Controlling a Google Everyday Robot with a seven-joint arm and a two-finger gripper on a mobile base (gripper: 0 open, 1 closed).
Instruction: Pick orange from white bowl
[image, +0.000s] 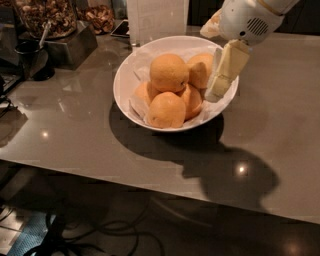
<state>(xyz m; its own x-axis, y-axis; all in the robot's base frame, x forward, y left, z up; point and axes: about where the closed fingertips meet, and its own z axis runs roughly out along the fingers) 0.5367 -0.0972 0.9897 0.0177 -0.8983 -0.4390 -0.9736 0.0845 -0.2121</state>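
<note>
"How's it all laid out?"

"There's a big glossy grey table (280, 125), and on its far half sits the white bowl (122, 75), lined with crinkled paper. Dark tubs of nuts (45, 17) stand in the far left corner, well apart from it."

"And the fruit?"

"About five oranges (166, 110) are heaped in the bowl. The top orange (169, 72) rides highest, a little left of the bowl's middle. A right-hand orange (200, 67) lies lower, towards the far right side."

"Where's the tool?"

"The robot's arm (247, 17) comes in from the far right. The tool (214, 92) hangs down from it over the bowl's right rim, just beside that right-hand orange. Whether it's touching or only close, I can't say."

"Is it open or closed?"

"It's open. Nothing's in it. Every orange I can see lies in the bowl."

"So which way does it need to go?"

"Left. All the fruit lies to the left of the tool and none to its right. The right-hand orange is nearest, but it looks tucked in low against the pile. The top one sits freer, further left. They're round, so there's no long side to line up with. I'd say what matters is centring the tool over one orange before it goes down."
</note>
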